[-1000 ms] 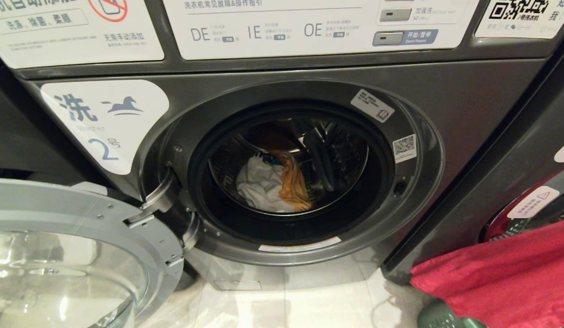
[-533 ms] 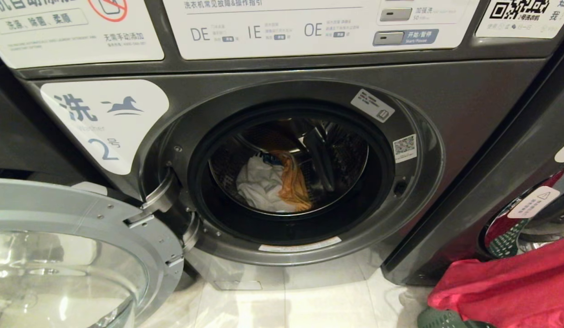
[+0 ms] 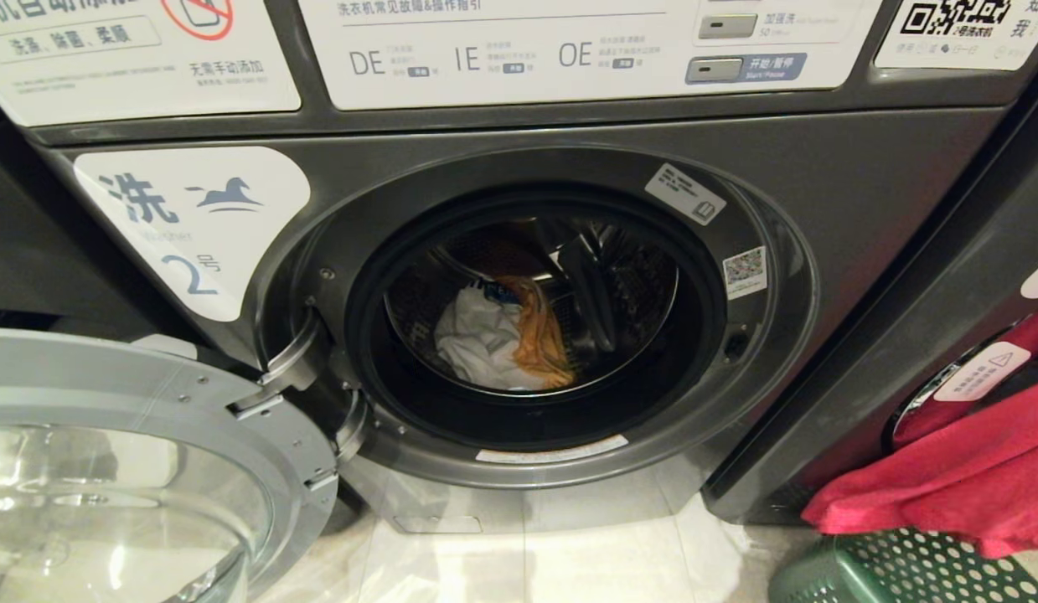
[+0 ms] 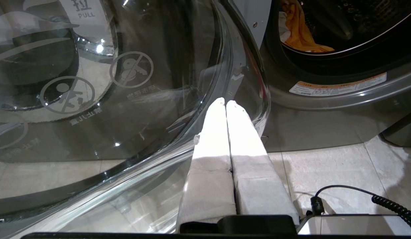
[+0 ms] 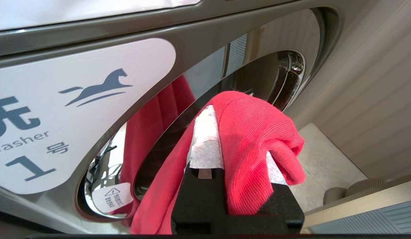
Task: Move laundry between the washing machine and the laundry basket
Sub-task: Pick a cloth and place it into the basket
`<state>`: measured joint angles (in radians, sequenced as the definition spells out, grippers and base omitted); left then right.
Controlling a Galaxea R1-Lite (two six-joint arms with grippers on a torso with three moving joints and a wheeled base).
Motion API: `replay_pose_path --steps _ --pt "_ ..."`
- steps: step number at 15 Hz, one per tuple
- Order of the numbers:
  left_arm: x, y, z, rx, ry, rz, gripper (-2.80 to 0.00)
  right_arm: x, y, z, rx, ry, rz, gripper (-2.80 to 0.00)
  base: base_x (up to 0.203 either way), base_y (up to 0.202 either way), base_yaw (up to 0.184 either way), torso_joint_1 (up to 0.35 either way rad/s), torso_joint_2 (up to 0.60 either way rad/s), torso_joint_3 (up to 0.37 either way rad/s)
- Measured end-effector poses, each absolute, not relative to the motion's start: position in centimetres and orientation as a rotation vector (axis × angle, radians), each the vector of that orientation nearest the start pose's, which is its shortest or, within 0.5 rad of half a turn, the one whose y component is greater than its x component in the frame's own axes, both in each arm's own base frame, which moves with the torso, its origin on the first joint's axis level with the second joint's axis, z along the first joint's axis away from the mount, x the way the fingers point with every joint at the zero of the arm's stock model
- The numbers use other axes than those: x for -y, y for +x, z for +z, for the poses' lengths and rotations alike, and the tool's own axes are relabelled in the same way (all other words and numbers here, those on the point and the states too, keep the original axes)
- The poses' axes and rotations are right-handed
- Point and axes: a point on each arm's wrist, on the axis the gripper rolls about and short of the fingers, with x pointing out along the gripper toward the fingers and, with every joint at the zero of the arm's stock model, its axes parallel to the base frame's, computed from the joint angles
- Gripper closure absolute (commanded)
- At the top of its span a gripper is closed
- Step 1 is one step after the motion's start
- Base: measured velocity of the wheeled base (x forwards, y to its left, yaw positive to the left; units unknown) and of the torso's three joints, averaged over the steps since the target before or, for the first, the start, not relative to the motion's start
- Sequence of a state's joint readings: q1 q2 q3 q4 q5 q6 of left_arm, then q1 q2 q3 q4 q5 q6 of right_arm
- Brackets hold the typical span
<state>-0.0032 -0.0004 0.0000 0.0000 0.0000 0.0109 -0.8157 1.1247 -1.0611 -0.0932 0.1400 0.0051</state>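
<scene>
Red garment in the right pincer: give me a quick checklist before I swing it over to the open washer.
1. Grip: right pincer is shut on the red garment, cloth bunched between its fingers. Ok.
2. Garment clear of the green basket: it hangs just above the rim, and whether the hem touches is unclear. Cannot tell.
3. Washer door: swung fully open to the left. Ok.
4. Drum opening: unobstructed, with a white garment and an orange garment lying low inside, space above them. Ok.
5. Left pincer: shut, empty, parked low beside the door glass, away from the opening. Ok.
</scene>
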Motion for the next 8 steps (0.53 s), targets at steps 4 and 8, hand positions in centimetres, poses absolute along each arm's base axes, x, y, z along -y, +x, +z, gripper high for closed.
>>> replay_pose_path --steps 4,8 --pt "0.0 -2.3 7.5 0.0 0.011 -0.003 0.0 10.0 9.8 33.7 0.035 -0.016 -0.672 0.0 0.0 0.0 0.0 0.0 0.0 0.0" --pt "0.0 -2.3 7.5 0.0 0.01 -0.003 0.0 8.3 7.6 33.7 0.029 -0.016 -0.713 0.0 0.0 0.0 0.0 0.0 0.0 0.0"
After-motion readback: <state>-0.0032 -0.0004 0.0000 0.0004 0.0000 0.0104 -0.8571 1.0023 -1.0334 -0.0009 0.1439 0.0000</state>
